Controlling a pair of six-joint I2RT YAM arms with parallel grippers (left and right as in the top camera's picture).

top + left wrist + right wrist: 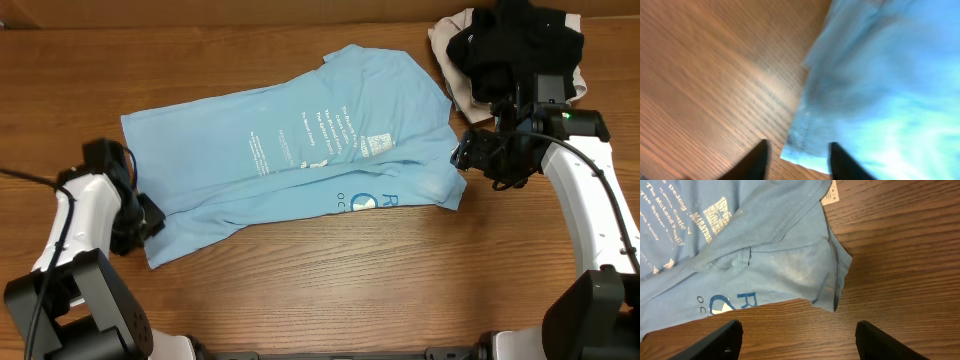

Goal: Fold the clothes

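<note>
Brown wood-grain table (705,70) is seen beneath both wrists, bare between the right gripper's fingertips. Nearest, the left gripper (797,162) is shown with its jaws apart and nothing clamped. A stitched hem corner (792,150) of the light blue T-shirt (890,100) is laid flat just ahead of the gap between them. The right gripper (797,340) is likewise held wide apart and empty, with bare wood between its jaws and a short sleeve (832,280) spread just beyond them. Farther ahead of those jaws, white lettering (670,210) and a white neck tag (830,195) can be made out. From overhead, the shirt is seen stretched between the two grippers, rumpled, with one long edge already turned over. Behind the right gripper a black garment (515,45) is heaped on a cream garment (445,40), close to the shirt's shoulder. The shirt is judged light, limp and soft, neither fragile nor slippery, so it is likely to sag and drag when lifted. A hold is best taken at the doubled, stitched edges, namely the hem corner and the sleeve cuff, with every layer pinched together.
</note>
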